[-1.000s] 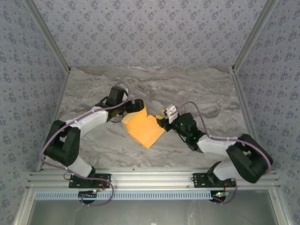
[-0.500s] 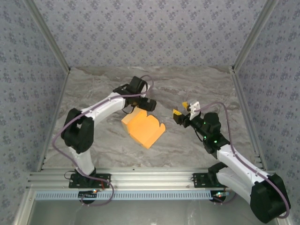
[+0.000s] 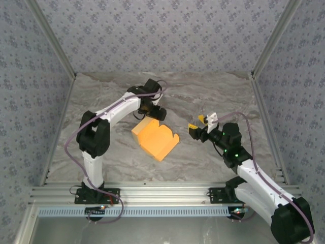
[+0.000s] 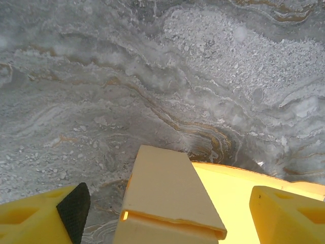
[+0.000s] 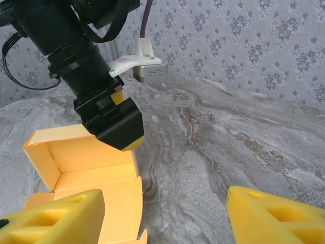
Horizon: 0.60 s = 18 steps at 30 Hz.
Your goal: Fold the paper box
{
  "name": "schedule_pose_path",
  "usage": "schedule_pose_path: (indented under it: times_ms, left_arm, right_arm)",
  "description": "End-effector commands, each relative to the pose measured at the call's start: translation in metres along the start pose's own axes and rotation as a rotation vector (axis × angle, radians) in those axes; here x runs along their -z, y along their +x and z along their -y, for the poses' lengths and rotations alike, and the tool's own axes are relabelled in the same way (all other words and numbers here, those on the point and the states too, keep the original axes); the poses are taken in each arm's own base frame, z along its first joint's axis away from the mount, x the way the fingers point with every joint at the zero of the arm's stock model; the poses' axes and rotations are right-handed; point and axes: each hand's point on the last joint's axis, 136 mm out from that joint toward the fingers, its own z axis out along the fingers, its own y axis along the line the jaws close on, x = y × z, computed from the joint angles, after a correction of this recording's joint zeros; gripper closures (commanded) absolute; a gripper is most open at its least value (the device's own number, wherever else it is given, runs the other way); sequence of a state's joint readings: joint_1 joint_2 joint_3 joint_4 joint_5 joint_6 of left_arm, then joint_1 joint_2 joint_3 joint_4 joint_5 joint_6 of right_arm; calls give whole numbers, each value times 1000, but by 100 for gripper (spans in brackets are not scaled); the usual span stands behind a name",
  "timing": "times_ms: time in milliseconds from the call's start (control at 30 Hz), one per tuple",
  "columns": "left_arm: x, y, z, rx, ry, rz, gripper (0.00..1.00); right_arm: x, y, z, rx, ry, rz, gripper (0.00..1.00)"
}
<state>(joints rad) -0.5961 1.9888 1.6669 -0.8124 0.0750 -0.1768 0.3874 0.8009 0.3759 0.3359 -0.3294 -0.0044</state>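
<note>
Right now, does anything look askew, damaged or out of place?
Nothing damaged or spilled. The paper box sits half-folded, skewed to the table edge, one wall standing ungripped between the open left jaws.

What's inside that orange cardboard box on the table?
The yellow-orange paper box looks empty: bare card walls and floor. The left pincer over it covers one far corner, so that spot cannot be checked.

Grey marbled table [image 3: 218,96]; blue-grey floral walls [image 3: 162,35] on three sides.
</note>
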Motion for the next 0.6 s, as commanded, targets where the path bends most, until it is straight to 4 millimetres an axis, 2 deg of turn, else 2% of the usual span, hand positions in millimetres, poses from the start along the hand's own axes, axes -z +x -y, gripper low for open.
schedule_pose_path:
  times_ms: [0,100,333,467,500,567]
  left_arm:
    - [-6,12,7,28,48,-90,19]
    - [-10,11,9,25,54,-103,23]
    - [-16,13,4,9,30,-116,40]
    - [-15,12,4,-11,30,-112,54]
    - [-14,12,5,-22,34,-110,61]
    - [-13,11,4,-37,29,-105,63]
  right_arm:
    - [5,-1,-3,-6,-15,-6,33]
    - [8,0,-2,-5,-9,-6,33]
    - [12,3,0,-5,9,-1,33]
    - [12,3,1,-7,10,0,33]
    - [12,3,1,-8,9,0,33]
    - [12,2,1,-9,6,0,33]
